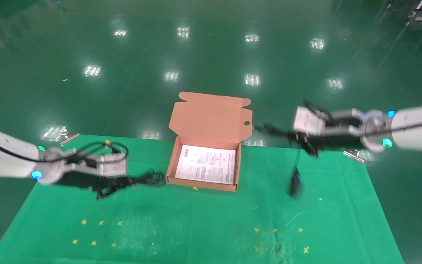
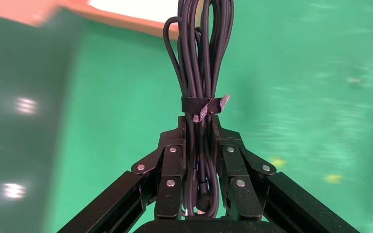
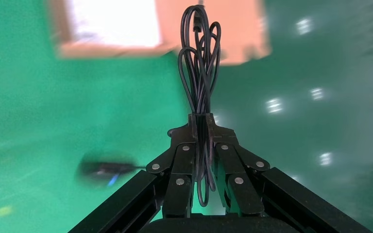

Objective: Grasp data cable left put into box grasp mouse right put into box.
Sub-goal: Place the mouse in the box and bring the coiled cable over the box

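The salmon-orange box [image 1: 172, 161] stands open at the table's middle, lid flap up, with a white leaflet [image 1: 207, 164] inside. My left gripper [image 1: 132, 180] hovers just left of the box, shut on the data cable [image 2: 199, 58], a tied black bundle whose loops reach toward the box wall [image 2: 126, 17]. My right gripper [image 1: 291, 135] is in the air right of the box, shut on the looped cord [image 3: 199, 58] of the mouse [image 1: 295, 185]. The black mouse dangles below it over the cloth and looks blurred in the right wrist view [image 3: 104, 170].
A green cloth [image 1: 196, 227] with small yellow marks covers the table. The table's back edge runs just behind the box, with glossy green floor [image 1: 211, 55] beyond. Small metal clips sit at the back corners [image 1: 354, 156].
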{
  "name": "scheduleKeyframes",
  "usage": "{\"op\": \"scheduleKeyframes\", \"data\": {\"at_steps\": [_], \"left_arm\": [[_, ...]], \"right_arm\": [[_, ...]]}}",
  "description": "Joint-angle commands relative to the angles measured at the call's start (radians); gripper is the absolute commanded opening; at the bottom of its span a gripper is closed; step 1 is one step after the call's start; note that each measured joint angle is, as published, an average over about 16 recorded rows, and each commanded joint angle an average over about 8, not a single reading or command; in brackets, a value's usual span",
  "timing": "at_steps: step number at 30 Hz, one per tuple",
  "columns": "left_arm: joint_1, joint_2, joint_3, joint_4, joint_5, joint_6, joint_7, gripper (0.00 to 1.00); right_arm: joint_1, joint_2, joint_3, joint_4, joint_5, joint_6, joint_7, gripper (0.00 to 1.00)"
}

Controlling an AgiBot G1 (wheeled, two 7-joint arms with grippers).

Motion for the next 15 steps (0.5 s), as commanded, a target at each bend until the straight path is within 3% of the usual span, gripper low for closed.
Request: {"op": "scheduleKeyframes", "data": {"at_steps": [1, 8, 15], "left_arm": [[-0.016, -0.013, 0.0, -0.046, 0.01, -0.012, -0.004, 0.0], [-0.028, -0.015, 0.003, -0.195, 0.096, -0.149, -0.058, 0.0], [-0.06, 0.026, -0.009, -0.208, 0.167, -0.299, -0.094, 0.0]], "right_arm": [[0.027, 0.01, 0.016, 0.013, 0.002, 0.025, 0.002, 0.0], [0.104, -0.084, 0.063, -0.046, 0.076, 0.088, -0.086, 0.0], [0.177, -0.221, 0.097, -0.201, 0.138, 0.155, -0.222, 0.0]]}}
